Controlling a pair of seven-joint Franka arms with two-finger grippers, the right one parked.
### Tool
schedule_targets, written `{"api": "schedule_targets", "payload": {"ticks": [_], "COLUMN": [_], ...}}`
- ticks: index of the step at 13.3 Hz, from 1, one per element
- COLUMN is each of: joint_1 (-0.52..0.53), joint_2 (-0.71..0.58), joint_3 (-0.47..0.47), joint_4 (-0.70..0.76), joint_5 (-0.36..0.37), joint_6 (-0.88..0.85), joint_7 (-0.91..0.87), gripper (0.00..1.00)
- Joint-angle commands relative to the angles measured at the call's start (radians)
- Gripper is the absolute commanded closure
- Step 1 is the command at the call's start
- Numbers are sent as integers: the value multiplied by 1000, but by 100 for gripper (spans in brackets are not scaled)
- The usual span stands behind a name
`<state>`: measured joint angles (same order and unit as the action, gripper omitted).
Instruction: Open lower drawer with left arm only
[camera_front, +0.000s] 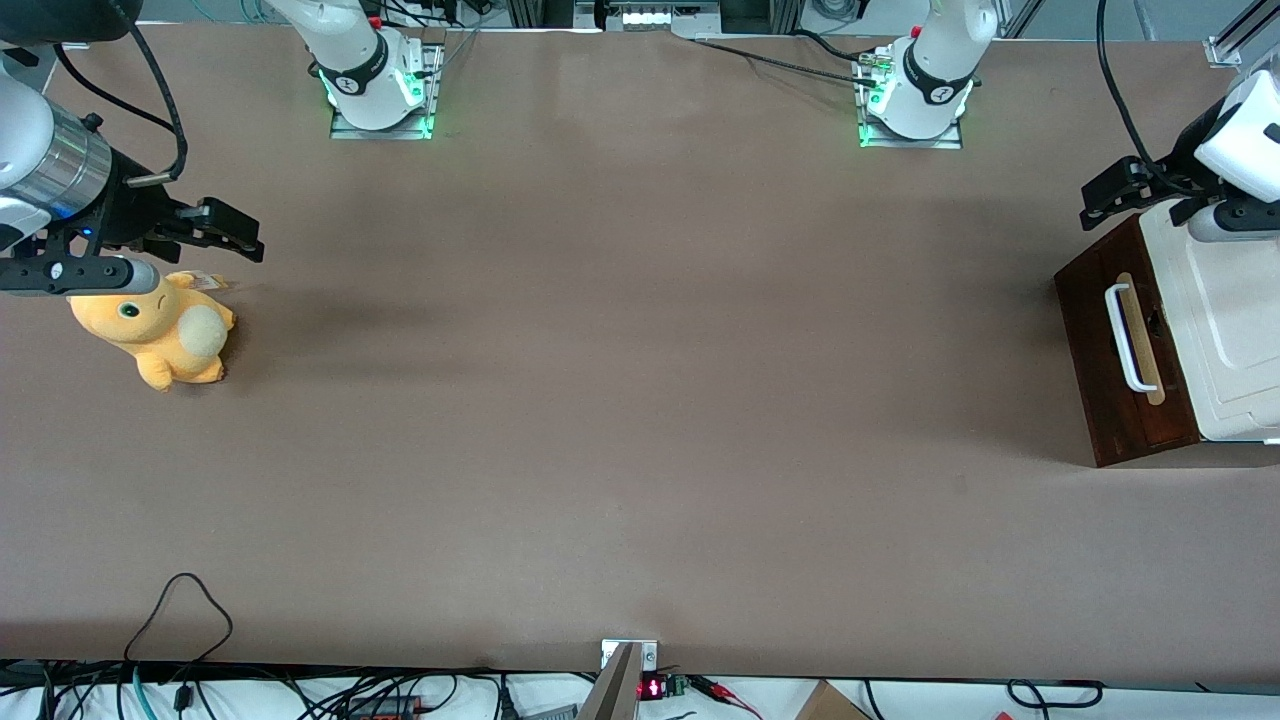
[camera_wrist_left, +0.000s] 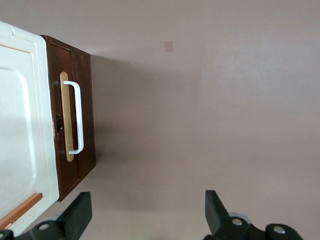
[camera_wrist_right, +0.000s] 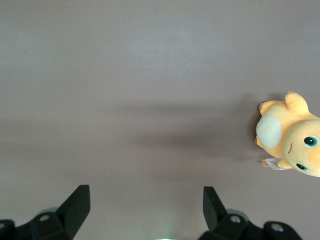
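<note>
The lower drawer (camera_front: 1090, 330) shows its dark brown front at the working arm's end of the table, facing the parked arm's end. Its white bar handle (camera_front: 1122, 338) lies on a pale wood strip. The front sits against the cream-white cabinet body (camera_front: 1225, 330). The left arm (camera_front: 1240, 130) reaches over the cabinet. Its black gripper (camera_front: 1096, 200) hangs open above the table, just in front of the drawer and farther from the front camera than the handle. In the left wrist view the gripper (camera_wrist_left: 147, 200) is spread wide over bare table, apart from the drawer (camera_wrist_left: 84, 90) and handle (camera_wrist_left: 78, 117). Nothing is held.
An orange plush toy (camera_front: 165, 335) lies at the parked arm's end of the table, also in the right wrist view (camera_wrist_right: 290, 135). The two arm bases (camera_front: 380, 85) (camera_front: 915, 100) stand at the table's back edge. Cables (camera_front: 180, 610) lie along the near edge.
</note>
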<state>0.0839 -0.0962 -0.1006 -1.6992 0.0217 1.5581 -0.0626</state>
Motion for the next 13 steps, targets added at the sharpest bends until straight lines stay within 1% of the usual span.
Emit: {"api": "schedule_targets", "payload": {"ticks": [1,11,13], "joint_1": [-1,-1,0], "joint_2": [4,7,10], "joint_3": [1,6,7], "joint_4": [26,32,15], "joint_5": [-25,-28,-28], "joint_6": [-32,-38,-49], "joint_7": [26,26,30], "gripper": [0,0,0]}}
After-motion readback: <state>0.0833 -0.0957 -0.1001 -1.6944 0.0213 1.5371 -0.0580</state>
